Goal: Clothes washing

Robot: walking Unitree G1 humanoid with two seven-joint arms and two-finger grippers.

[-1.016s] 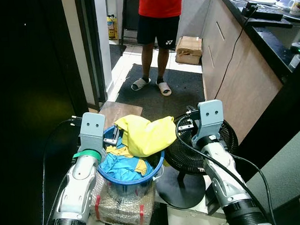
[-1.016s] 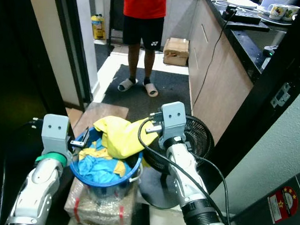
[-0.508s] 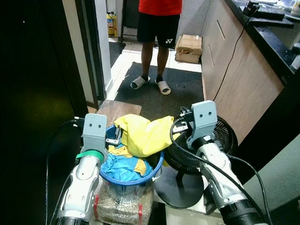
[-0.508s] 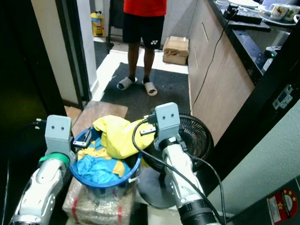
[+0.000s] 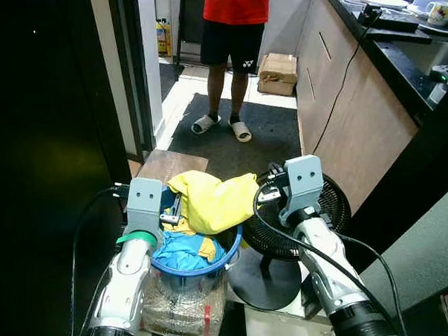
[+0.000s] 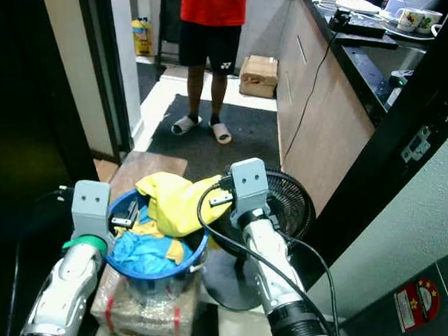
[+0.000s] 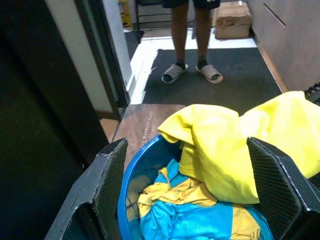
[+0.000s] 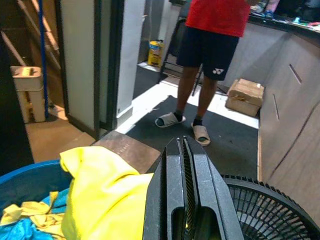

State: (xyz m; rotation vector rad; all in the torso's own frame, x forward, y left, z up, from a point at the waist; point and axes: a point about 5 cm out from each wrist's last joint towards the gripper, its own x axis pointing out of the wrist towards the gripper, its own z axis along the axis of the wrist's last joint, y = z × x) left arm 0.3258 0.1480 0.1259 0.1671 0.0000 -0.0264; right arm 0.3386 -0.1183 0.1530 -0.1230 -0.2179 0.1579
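Left eye view: a blue basket [image 5: 202, 264] of clothes [image 5: 211, 202] is flanked by the wide-spread left gripper [image 7: 200, 200] and the closed right gripper [image 8: 186, 200].

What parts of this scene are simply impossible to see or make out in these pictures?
- The person: cut off above the chest by the top edge in the eye views.
- The bottom of the blue basket: buried under the yellow cloth and blue clothes.
- The space to the robot's left: too dark to make out.
- The items on the counter: too small and cropped by the edge.
- The fan: partly hidden behind the right hand.
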